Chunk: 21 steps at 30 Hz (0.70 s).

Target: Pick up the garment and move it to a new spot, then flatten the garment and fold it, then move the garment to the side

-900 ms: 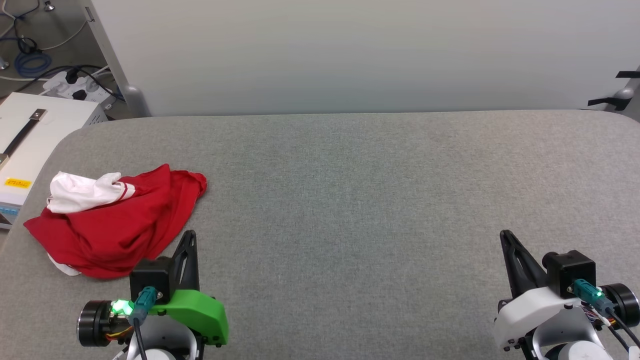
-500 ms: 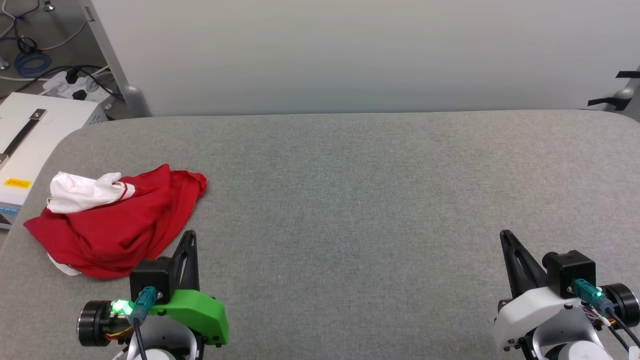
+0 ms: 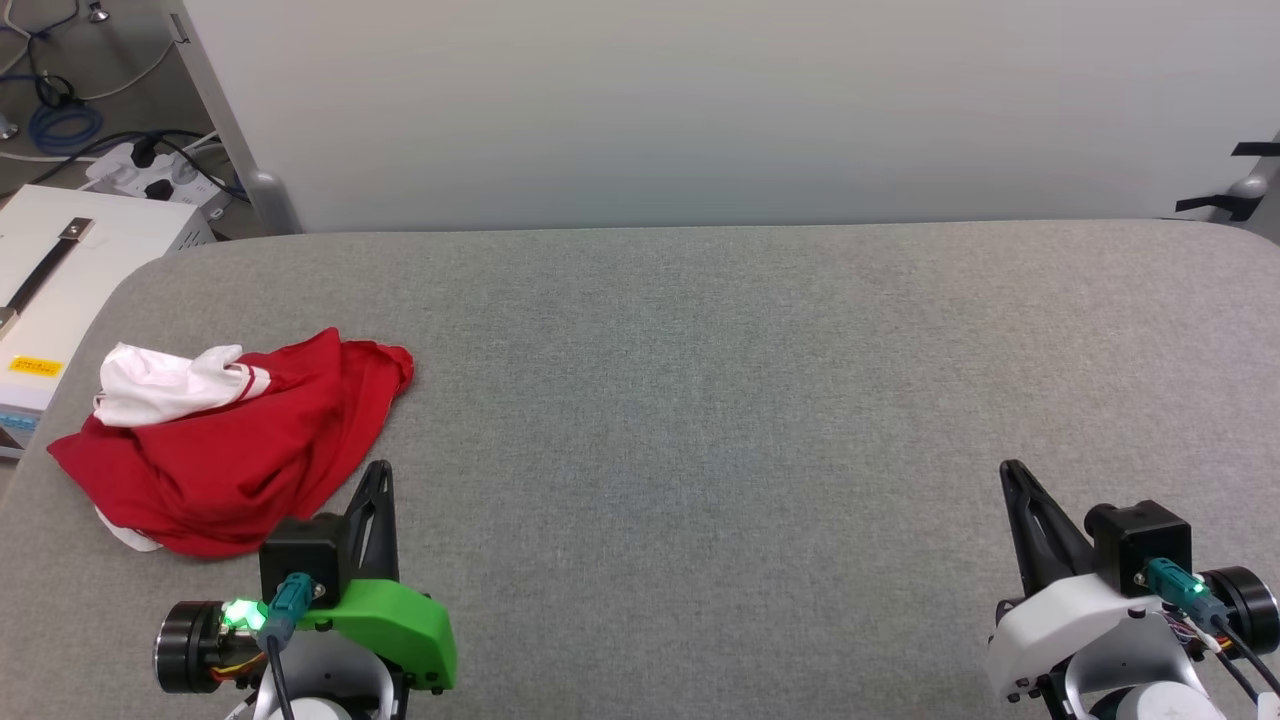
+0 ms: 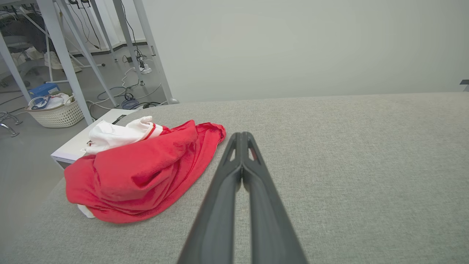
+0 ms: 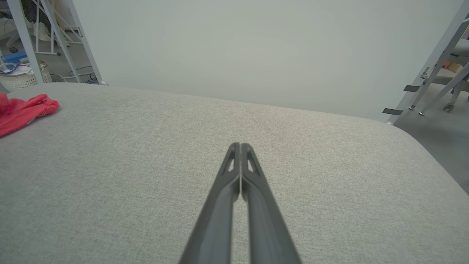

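Garment [image 3: 235, 455] lies crumpled against the tabletop's [image 3: 700, 400] left edge. Left claw [image 3: 379, 475], just beside it, and right claw [image 3: 1012, 472], by the front right corner, are both pinched closed and empty. Risk: a grab catching one layer could drag the heap off that edge.

garment [image 3: 230, 450] on bench [image 3: 700, 350], far left end | left pincer [image 3: 378, 472] just right of garment's near edge, apart | right pincer [image 3: 1010, 472] near right, well apart from garment | wall [image 3: 700, 110] behind bench | box [image 3: 60, 290] off bench's left end
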### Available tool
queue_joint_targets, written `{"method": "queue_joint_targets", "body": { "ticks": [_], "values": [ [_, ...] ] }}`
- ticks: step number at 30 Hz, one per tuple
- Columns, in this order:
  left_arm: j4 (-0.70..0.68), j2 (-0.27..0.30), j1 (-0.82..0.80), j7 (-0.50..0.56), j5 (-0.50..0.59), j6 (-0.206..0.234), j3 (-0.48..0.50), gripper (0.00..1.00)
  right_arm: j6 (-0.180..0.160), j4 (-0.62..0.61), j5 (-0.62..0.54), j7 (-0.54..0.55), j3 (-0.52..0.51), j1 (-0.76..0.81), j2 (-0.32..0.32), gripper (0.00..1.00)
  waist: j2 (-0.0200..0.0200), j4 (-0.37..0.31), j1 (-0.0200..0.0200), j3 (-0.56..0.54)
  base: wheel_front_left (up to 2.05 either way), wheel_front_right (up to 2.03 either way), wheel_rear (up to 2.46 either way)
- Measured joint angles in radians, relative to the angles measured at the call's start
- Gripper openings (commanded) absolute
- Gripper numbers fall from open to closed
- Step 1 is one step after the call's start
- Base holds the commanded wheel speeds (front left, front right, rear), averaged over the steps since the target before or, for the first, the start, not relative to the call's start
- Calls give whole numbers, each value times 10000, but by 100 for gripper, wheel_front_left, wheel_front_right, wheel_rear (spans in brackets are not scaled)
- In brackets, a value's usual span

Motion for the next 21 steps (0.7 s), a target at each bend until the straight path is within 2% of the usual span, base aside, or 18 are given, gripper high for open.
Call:
{"method": "queue_joint_targets", "body": {
  "ticks": [21],
  "values": [
    [0,0,0,0,0,0,0,0,0,0,0,0,0,0,0,0,0,0,0,0,0,0,0]
  ]
}}
